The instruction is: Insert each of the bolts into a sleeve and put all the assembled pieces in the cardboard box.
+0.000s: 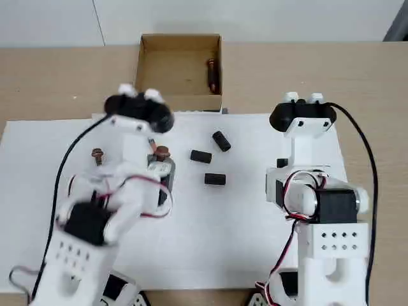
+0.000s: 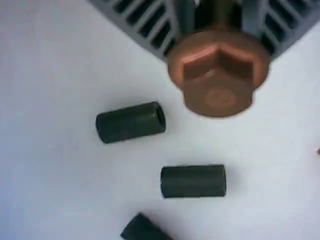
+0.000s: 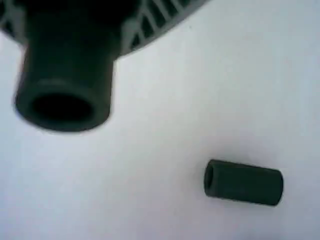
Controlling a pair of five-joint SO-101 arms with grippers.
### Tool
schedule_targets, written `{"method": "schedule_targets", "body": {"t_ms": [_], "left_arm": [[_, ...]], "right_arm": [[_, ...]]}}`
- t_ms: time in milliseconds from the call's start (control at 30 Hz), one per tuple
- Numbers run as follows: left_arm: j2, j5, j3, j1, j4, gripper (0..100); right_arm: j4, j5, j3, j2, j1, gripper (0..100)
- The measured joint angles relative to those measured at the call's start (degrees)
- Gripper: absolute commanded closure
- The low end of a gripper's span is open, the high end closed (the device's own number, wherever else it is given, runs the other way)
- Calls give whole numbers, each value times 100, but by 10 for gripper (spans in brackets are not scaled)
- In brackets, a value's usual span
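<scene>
Tabletop [image 1: 51,70]: light wood grain, spanning the full width of the high view.
White sheet [image 1: 223,236]: large, lying flat on the tabletop, covering the middle and lower frame, its edges slightly skewed.
Wall [image 1: 268,19]: pale, along the top edge.
Dark object [image 1: 399,25]: upper right corner, cut off, unidentifiable.

The box [image 1: 180,70] sits at the back of the surface [image 1: 57,83] with one piece [image 1: 211,73] inside by its right wall, three sleeves [image 1: 200,156] [image 1: 221,141] [image 1: 215,179] lie on the sheet [image 1: 223,242] before it, and a bolt [image 1: 97,155] lies farther left.
</scene>
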Motion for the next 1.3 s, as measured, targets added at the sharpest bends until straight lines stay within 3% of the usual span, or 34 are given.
{"method": "schedule_targets", "body": {"t_ms": [367, 633, 1033, 1300], "left_arm": [[-2312, 290, 2171, 0, -905, 994], [-3191, 299, 2919, 0, -1002, 994], [-4545, 1415, 3903, -9, -1723, 994], [-4703, 1749, 4132, -9, -2259, 994]], "right_arm": [[-35, 62, 492, -1055, -527, 995], [-826, 62, 2092, -2523, -1055, 996], [-1943, 88, 4563, -5424, -2189, 996], [-2295, 88, 4844, -5398, -2963, 996]]}}
